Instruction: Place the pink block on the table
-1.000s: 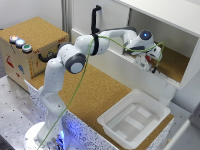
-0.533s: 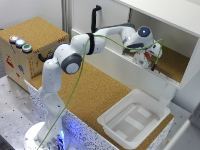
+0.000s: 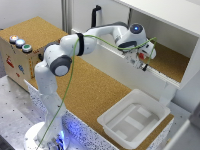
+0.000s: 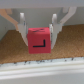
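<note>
**Pink block held at the mouth of the cabinet**

Exterior view: One white arm reaches across the table [image 3: 100,95] toward the white cabinet [image 3: 170,30] on the exterior view's right. Its gripper [image 3: 144,60] hangs at the compartment's front lip, over the cork floor inside, with a small spot of red, the pink block [image 3: 142,55], showing at the fingers. The shelf roof sits close above the wrist, and the compartment's side wall stands just beyond it. Below and in front of the lip, a broad stretch of cork tabletop lies open between the arm's base and one white tray [image 3: 134,118], which sits near the table's speckled front edge. One wooden box [image 3: 20,55] stands at the exterior view's left, carrying three coloured buttons [image 3: 20,43] on its front face. One green cable [image 3: 75,60] loops along the arm.

Wrist view: The two fingers [image 4: 22,25] are pinching the single pink block [image 4: 40,41] from either side; a dark L-shaped mark shows on its face. The block hangs clear of the cork floor beneath it, and a pale ledge [image 4: 42,70], the compartment's edge, runs across just past the cork.
</note>
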